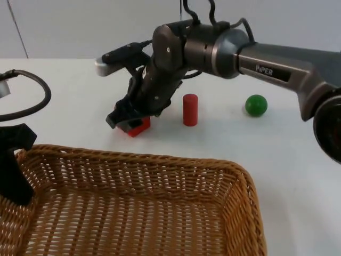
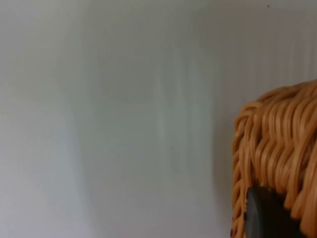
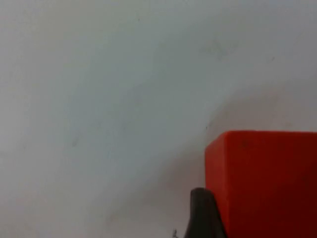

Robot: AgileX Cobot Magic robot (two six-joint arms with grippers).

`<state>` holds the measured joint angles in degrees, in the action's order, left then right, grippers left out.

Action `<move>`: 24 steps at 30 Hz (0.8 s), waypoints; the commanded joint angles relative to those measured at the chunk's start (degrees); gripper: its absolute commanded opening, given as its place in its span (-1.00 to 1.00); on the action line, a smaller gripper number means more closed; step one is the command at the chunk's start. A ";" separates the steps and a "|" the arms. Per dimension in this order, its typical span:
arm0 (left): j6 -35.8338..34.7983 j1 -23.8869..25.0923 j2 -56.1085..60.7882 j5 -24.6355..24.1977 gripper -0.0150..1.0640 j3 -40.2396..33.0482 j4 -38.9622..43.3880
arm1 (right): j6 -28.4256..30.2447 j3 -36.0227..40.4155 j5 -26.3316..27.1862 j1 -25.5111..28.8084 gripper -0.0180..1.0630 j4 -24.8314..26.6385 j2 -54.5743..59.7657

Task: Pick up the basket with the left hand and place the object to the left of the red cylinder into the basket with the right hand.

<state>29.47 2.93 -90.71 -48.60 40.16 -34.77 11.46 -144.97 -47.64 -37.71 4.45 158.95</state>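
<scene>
The wicker basket (image 1: 144,208) sits raised at the counter's (image 1: 298,160) near edge, its left rim gripped by the left hand (image 1: 13,176); the left wrist view shows a black fingertip (image 2: 265,215) pressed against the weave. The right hand (image 1: 130,122) is down near the counter's middle, closed around the red block (image 1: 137,128), just left of the upright red cylinder (image 1: 190,110). A green ball (image 1: 256,105) lies well apart, toward the right edge.

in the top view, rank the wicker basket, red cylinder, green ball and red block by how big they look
1. Woven wicker basket, largest by far, though nearest the camera.
2. Red upright cylinder.
3. Green ball.
Red block: unranked; the right end effector covers part of it.
</scene>
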 commanded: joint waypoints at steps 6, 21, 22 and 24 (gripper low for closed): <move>0.27 0.09 0.70 -1.16 -0.98 0.24 -1.83 | 2.59 -0.61 -3.59 -0.22 -0.97 -0.24 -10.95; 0.31 0.09 0.70 -1.26 -0.98 0.24 -1.83 | 0.17 -0.20 -22.32 -0.22 -0.97 -2.42 -33.05; 0.31 0.09 0.70 -1.26 -0.98 0.24 -1.83 | 0.17 -0.20 -22.32 -0.22 -0.97 -2.42 -33.05; 0.42 0.09 0.70 -1.36 -0.98 0.24 -1.83 | -0.09 2.81 -22.32 -0.22 -0.97 -1.28 -35.23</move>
<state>29.57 2.93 -90.71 -48.60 40.16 -34.77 11.60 -143.19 -69.77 -37.71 2.14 125.35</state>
